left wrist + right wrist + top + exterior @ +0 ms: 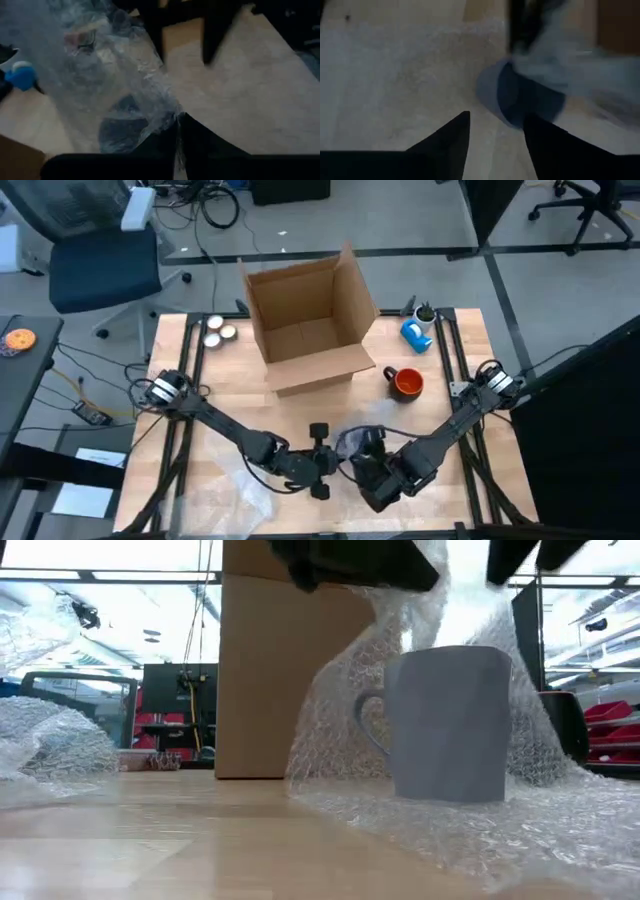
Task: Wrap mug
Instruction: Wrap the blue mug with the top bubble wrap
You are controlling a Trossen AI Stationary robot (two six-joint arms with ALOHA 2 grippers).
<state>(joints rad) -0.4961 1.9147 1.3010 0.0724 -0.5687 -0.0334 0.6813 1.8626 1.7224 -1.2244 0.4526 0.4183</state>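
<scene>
Lower centre of the high view: both arms meet over the near edge of the worktop [450, 510]. Left hand [320, 463] sits just left of the grey mug [447, 723]; right hand [372, 480] just right of it.

Mug: stands upright on a sheet of bubble wrap [470, 830], handle toward the left of the low view. Wrap is lifted up around its back and sides, the front face bare.

Left hand: fingers closed narrow, pinching an edge of the bubble wrap, seen low centre in the left wrist view [177, 135].

Right hand: fingers apart, wide, holding nothing, hanging above the mug's open rim [520, 97] in the right wrist view.

Behind, upper centre of the high view: open cardboard box [308, 325]. Right of it an orange mug [406, 383] and a blue tape dispenser [416, 335]. Upper left of the worktop: three small round tins [220, 330]. Loose clear wrap [230, 495] lower left, near the left arm.
</scene>
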